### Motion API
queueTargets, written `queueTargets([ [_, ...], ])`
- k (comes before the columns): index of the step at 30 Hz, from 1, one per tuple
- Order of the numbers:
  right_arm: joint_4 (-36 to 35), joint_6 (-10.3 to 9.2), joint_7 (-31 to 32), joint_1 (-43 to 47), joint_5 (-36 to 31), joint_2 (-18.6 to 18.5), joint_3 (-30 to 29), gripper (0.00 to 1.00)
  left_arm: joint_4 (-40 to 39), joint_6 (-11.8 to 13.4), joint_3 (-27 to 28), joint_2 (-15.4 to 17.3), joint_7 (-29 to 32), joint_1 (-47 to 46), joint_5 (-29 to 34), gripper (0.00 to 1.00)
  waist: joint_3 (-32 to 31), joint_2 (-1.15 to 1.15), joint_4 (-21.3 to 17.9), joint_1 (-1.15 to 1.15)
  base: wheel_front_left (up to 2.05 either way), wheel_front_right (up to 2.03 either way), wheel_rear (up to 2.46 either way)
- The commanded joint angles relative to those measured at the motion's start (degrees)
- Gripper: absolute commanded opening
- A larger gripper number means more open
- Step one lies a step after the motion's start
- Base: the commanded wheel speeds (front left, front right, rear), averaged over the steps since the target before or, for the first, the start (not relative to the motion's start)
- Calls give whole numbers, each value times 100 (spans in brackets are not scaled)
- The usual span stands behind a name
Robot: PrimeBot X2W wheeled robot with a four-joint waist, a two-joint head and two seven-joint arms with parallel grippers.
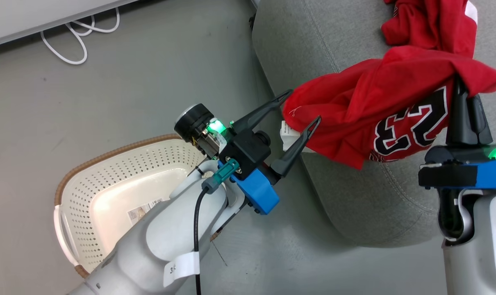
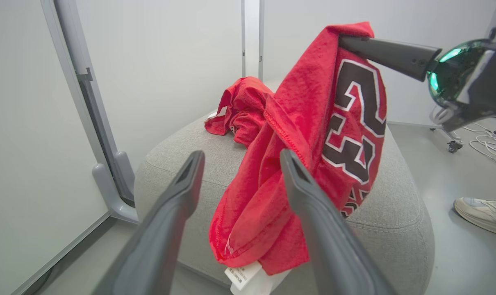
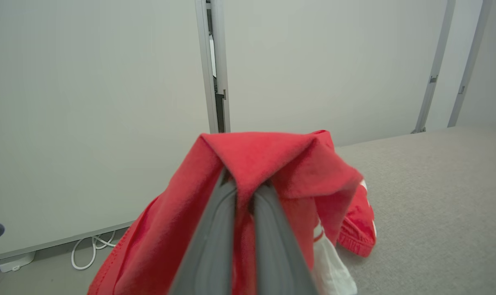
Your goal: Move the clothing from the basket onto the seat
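A red jersey (image 1: 375, 110) with black-and-white numerals hangs over the grey seat's (image 1: 297, 45) front edge. My right gripper (image 1: 459, 84) is shut on its upper fold, fingertips buried in the cloth. The right wrist view shows the jersey (image 3: 272, 159) draped over that gripper's (image 3: 244, 190) closed fingers. My left gripper (image 1: 303, 106) is open at the jersey's lower left edge, gripping nothing. In the left wrist view, the jersey (image 2: 313, 123) hangs just beyond that open gripper (image 2: 242, 159). More of the jersey (image 1: 428, 20) lies bunched on the seat behind. The cream basket (image 1: 108, 172) stands on the floor at lower left, holding no clothing.
White cables (image 1: 78, 37) loop on the grey floor by the wall at upper left. A person's pale shoe (image 2: 483, 213) rests on the floor right of the seat (image 2: 395, 196). More cables and a caster (image 2: 451, 145) lie beyond it. White wall panels stand behind the seat.
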Motion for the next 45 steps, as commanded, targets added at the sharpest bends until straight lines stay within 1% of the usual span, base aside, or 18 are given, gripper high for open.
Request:
queueTargets([
  [1, -64, 1, -6, -111, -1, 2, -7, 0, -29, -10, 43, 46, -27, -93, 41, 100, 52, 0, 21, 0, 0, 0, 0],
  [4, -161, 1, -6, -342, 14, 1, -25, 0, -59, 21, 75, 93, -27, -177, 90, 100, 192, 0, 48, 0, 0, 0, 0],
  [8, -433, 1, -6, -991, -34, 1, -168, 0, -160, 83, 113, 163, -24, -355, 150, 100, 559, 0, 110, 0, 0, 0, 0],
  [9, -433, 1, -6, -991, -34, 1, -168, 0, -160, 83, 113, 163, -24, -355, 150, 100, 559, 0, 110, 0, 0, 0, 0],
  [13, -590, 1, -6, -1747, -211, -4, -467, 0, -275, 92, 117, 269, 50, -564, 235, 100, 986, 0, 174, 0, 0, 0, 0],
  [16, -700, 1, -6, -2402, -332, -183, -770, 0, -378, 107, 134, 356, 119, -730, 296, 100, 1324, 0, 219, 0, 0, 0, 0],
  [20, -691, 1, -5, -3285, -338, -586, -1353, 0, -572, 132, 153, 488, 242, -935, 377, 100, 1779, 0, 235, 0, 0, 0, 0],
  [22, -575, 1, -5, -3657, -321, -904, -1631, 0, -658, 130, 169, 567, 299, -1028, 410, 100, 1977, 0, 230, 0, 0, 0, 0],
  [25, -278, 1, -5, -4087, -241, -1420, -1892, 0, -804, 144, 177, 659, 391, -1133, 448, 100, 2243, 0, 202, 0, 0, 0, 0],
  [28, 180, 1, -5, -4251, -318, -1849, -2102, 0, -926, 160, 166, 727, 467, -1204, 493, 100, 2433, 0, 179, 0, 0, 0, 0],
  [31, 751, 1, -5, -4165, -463, -2098, -2354, 0, -1021, 158, 119, 742, 521, -1239, 496, 100, 2557, 0, 190, 0, 0, 0, 0],
  [34, 1296, 1, -5, -3893, -659, -2186, -2377, 0, -1107, 156, 69, 748, 548, -1219, 501, 100, 2609, 0, 200, 0, 0, 0, 0],
  [36, 1617, 0, -5, -3716, -770, -2159, -2362, 0, -1161, 168, 51, 765, 561, -1197, 493, 100, 2629, 0, 196, 0, 0, 0, 0],
  [40, 2043, 1, -5, -3378, -862, -1895, -2406, 0, -1237, 169, 9, 808, 579, -1176, 493, 100, 2627, 0, 194, 0, 0, 0, 0],
  [45, 2357, 1, -5, -3122, -946, -1564, -2436, 0, -1296, 174, -44, 817, 613, -1177, 482, 100, 2618, 0, 205, 0, 0, 0, 0],
])
